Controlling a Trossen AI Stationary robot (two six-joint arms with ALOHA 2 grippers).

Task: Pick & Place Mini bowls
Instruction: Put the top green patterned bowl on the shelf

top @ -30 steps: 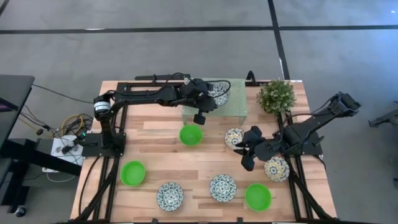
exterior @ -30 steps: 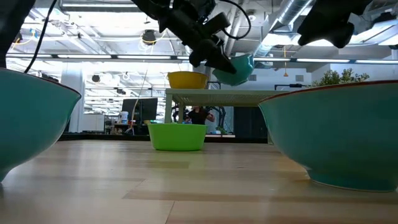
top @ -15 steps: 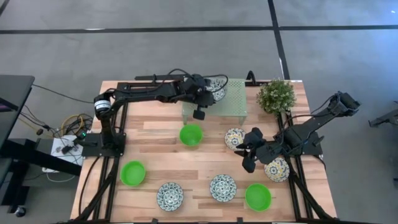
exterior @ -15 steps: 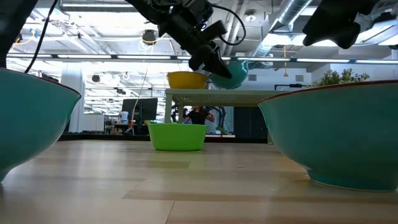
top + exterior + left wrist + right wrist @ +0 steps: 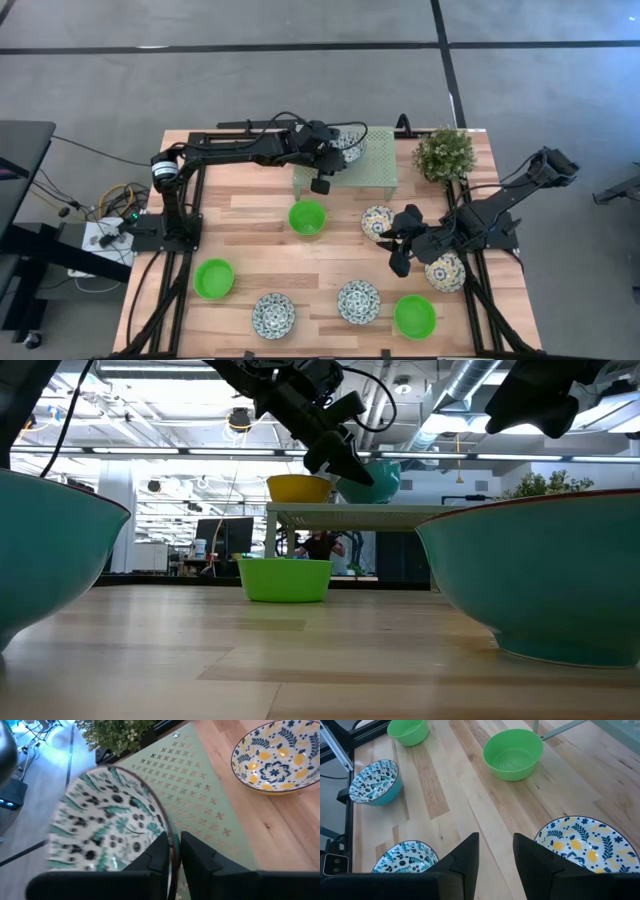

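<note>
A white bowl with dark green-blue pattern sits over the pale-green mesh rack at the far middle of the table. My left gripper stands at this bowl's rim, its fingers slightly apart. A yellow bowl also stands on the rack. Three green bowls and several patterned ones rest on the table on their bases. My right gripper hangs open above the table beside a yellow-and-blue patterned bowl, with nothing between its fingers. My left gripper straddles the patterned bowl's rim, one finger inside and one outside, slanting down from the table's left. A thin gap shows beside the rim; I cannot tell whether a finger touches it. The bowl is still tilted, close to the rack's top.
A bushy potted plant stands right of the rack at the far right. Black frame rails run along both table sides. Bare wood lies between the bowls in the middle of the table.
The patterned bowl at my left gripper has sunk a little and is still tilted, close to the rack's top. My right gripper has kept still.
</note>
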